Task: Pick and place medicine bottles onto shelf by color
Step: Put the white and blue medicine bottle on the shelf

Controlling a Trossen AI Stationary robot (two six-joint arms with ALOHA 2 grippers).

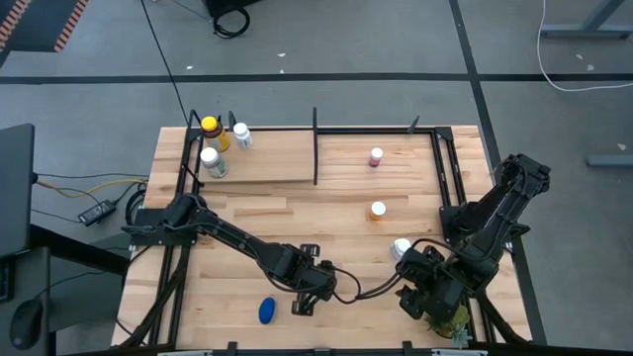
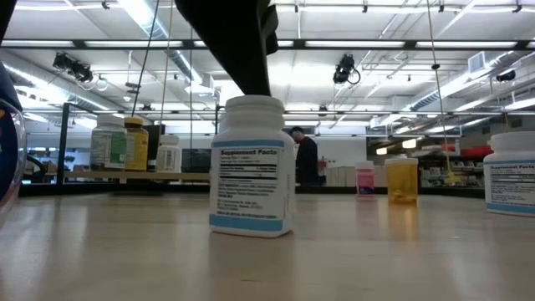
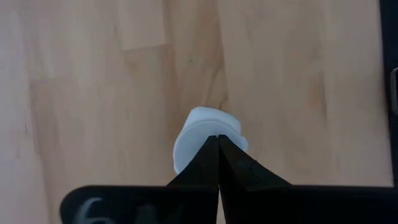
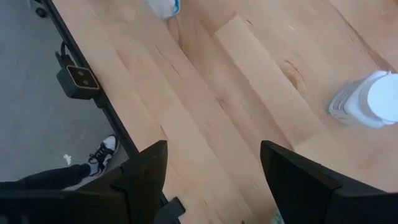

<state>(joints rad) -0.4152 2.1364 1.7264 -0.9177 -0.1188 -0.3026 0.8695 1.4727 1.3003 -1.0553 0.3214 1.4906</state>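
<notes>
A white bottle (image 2: 251, 163) with a blue-edged label stands upright on the table near its front edge. My left gripper (image 3: 217, 138) is shut, points steeply down and has its tips right over the bottle's white cap (image 3: 205, 127); in the high view my left gripper (image 1: 312, 287) hides the bottle. A blue bottle (image 1: 267, 311) lies on the table beside it. My right gripper (image 4: 214, 168) hangs open over bare wood at the front right, with another white bottle (image 4: 373, 99) off to its side. A yellow-capped amber bottle (image 1: 210, 129) and two white ones (image 1: 240, 133) stand on the shelf (image 1: 267, 170). My left gripper's shut fingertips (image 3: 225, 149) come from above at the white bottle's cap (image 2: 251, 104). I cannot tell whether they touch it. The bottle stands upright on the table.
A white-capped pink bottle (image 1: 376, 156) and a white-capped orange one (image 1: 377, 210) stand at the far right. The shelf's black divider (image 1: 316, 148) and rails run along the far edge. A small green plant (image 1: 450, 321) sits at the front right corner. A person's shoe (image 4: 102, 152) shows on the floor.
</notes>
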